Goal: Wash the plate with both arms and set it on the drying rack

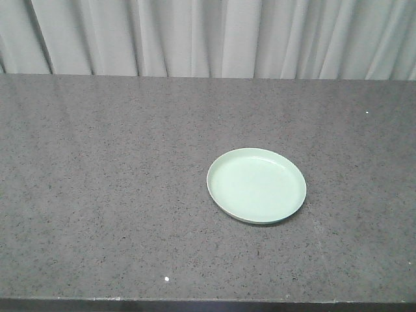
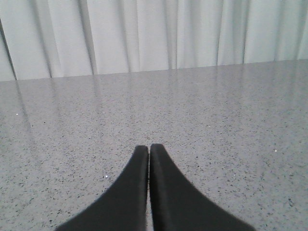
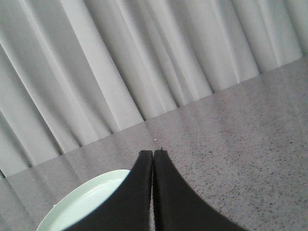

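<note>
With my left gripper (image 2: 148,147) and right gripper (image 3: 152,152) both pressed together on nothing, I judge the plate (image 1: 256,185), flat on the counter (image 1: 97,195) at four o'clock of the front view's centre, light, stiff and slick, best pinched by its raised rim.

- Countertop (image 1: 97,195): dark grey, speckled, stone-like surface with a faint sheen, spanning the full width of the front view.
- Curtain (image 1: 195,36): pale grey pleated fabric hanging behind the countertop's far edge.
</note>
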